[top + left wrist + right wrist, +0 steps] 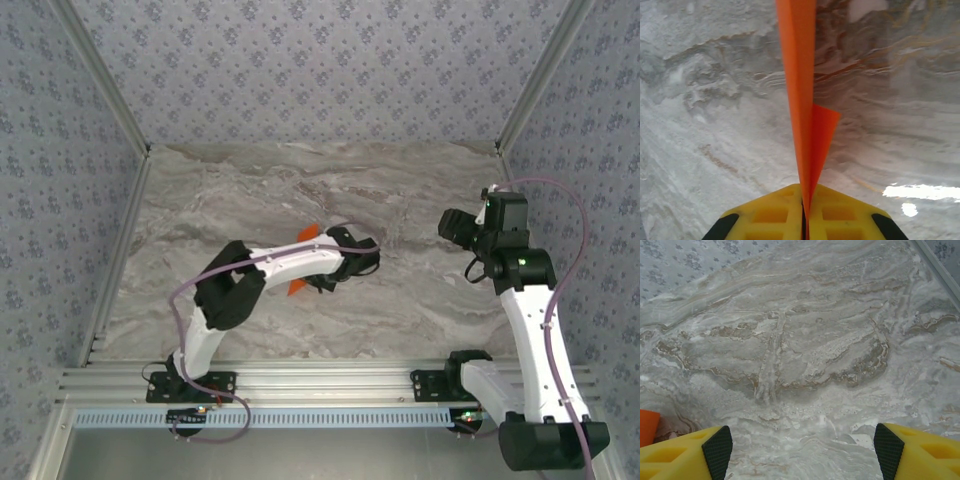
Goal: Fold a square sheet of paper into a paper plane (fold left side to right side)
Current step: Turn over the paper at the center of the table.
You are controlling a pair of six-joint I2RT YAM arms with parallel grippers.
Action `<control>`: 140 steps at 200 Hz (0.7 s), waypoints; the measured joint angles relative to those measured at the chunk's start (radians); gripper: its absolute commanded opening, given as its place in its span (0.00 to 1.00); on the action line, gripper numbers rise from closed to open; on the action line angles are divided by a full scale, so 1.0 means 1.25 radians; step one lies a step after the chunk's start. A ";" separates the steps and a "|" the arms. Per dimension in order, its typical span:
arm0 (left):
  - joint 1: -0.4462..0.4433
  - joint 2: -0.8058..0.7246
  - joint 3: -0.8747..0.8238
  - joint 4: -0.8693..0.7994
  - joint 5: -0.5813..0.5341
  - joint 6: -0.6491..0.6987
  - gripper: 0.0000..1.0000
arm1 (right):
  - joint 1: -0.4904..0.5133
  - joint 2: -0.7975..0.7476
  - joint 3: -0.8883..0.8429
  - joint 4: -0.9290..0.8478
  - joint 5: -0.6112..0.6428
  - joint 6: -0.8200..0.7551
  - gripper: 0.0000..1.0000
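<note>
Folded bright orange paper sheet (801,90) stands on edge, pinched in the left tool (804,222). Right tool (802,450) is spread wide above the grey marble desk (815,340).

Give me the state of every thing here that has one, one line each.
folded bright orange paper sheet: creased narrow, one flap splayed out, pinched at one end
left hand: shut on the paper
right hand: open, holding nothing

Orange paper (800,100), grey marbled table (400,190), yellow fingers (920,455), blue floral walls (300,70)
</note>
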 measured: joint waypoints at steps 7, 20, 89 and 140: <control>-0.005 0.018 0.016 -0.003 0.006 0.001 0.16 | -0.005 0.000 -0.003 -0.002 -0.002 -0.001 0.79; -0.010 0.043 0.034 0.001 0.029 0.008 0.18 | -0.013 0.000 -0.006 -0.005 -0.005 -0.005 0.79; -0.003 0.107 0.120 0.069 0.208 0.063 0.37 | -0.037 0.000 -0.021 -0.010 -0.055 -0.015 0.79; 0.020 0.106 0.138 0.169 0.339 0.122 0.57 | -0.044 0.007 -0.040 -0.004 -0.129 -0.027 0.78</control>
